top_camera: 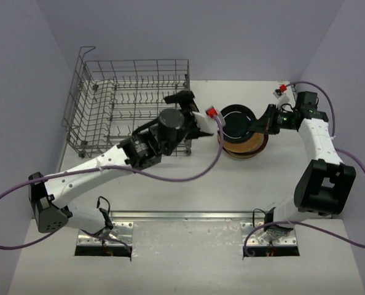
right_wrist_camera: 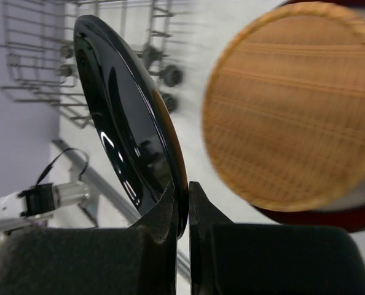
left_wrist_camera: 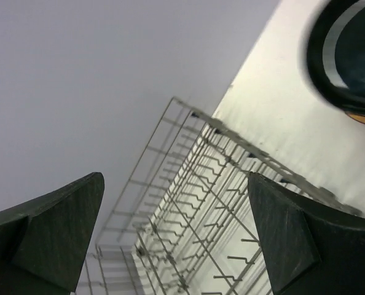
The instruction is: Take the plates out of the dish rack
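Right of the table's centre, a small black plate (top_camera: 236, 120) is being held over a stack of plates (top_camera: 244, 149). Its rim on the right side is being pinched by the right gripper (top_camera: 263, 123). In the right wrist view the two fingers are being pressed shut on that rim (right_wrist_camera: 182, 209). The black plate (right_wrist_camera: 118, 123) is being seen there almost edge-on, tilted away from the plate below.

- Top of stack: an orange-brown plate (right_wrist_camera: 293, 104) with a fine ribbed pattern. A gap is being shown between it and the black plate on the gripper's side. Whether the two are touching at the opposite edge cannot be told.
- Under it: a dark red rim (right_wrist_camera: 354, 216) is being glimpsed. The lower plates cannot be told apart.

The stack is being borne by the white table (top_camera: 188, 190), just right of the dish rack (top_camera: 133, 92). The rack is being kept at the far left corner, its upright tines showing, its raised wire loop at the far left.

The left gripper (top_camera: 202, 125) is being held between the rack's right end and the stack, fingers spread wide apart with nothing between them. In the left wrist view the same open fingers (left_wrist_camera: 175, 181) are being framed over the rack's wires (left_wrist_camera: 201, 203). The black plate (left_wrist_camera: 348, 55) is being seen at the upper right, apart from them.

Purple cables (top_camera: 195, 175) are being trailed from both arms.
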`<move>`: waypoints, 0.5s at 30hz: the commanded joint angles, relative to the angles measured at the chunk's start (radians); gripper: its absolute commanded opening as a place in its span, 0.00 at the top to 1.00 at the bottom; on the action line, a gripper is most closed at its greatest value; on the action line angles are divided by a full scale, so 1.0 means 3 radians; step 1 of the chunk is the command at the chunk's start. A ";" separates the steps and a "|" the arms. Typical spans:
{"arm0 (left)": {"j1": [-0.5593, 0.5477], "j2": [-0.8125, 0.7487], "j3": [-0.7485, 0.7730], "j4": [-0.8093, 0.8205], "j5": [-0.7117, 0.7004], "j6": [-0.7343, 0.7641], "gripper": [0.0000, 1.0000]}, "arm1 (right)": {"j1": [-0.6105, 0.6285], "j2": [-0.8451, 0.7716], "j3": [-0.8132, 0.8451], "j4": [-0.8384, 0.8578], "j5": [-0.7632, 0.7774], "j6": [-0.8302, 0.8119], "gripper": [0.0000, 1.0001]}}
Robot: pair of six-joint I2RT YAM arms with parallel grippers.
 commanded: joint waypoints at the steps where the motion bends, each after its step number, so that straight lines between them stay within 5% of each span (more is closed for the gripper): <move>1: 0.0526 -0.0034 0.0453 -0.0758 0.0029 -0.1341 0.00 | -0.0054 0.0273 0.0250 -0.0139 0.0607 -0.0300 1.00; 6: 0.1173 -0.0134 0.0726 -0.1107 0.0164 -0.1787 0.00 | -0.0063 0.0581 0.0389 -0.0151 0.0947 -0.0313 1.00; 11: 0.1441 -0.0437 0.0591 -0.1181 0.0221 -0.1921 0.00 | -0.0063 0.0803 0.0540 -0.0160 0.1120 -0.0281 0.98; 13: 0.1700 -0.0549 0.0448 -0.1240 0.0396 -0.2094 0.00 | -0.0063 0.0843 0.0595 -0.0202 0.1154 -0.0286 0.89; 15: 0.1891 -0.0664 0.0330 -0.1312 0.0558 -0.2209 0.00 | -0.0063 0.0865 0.0637 -0.0240 0.1175 -0.0301 0.67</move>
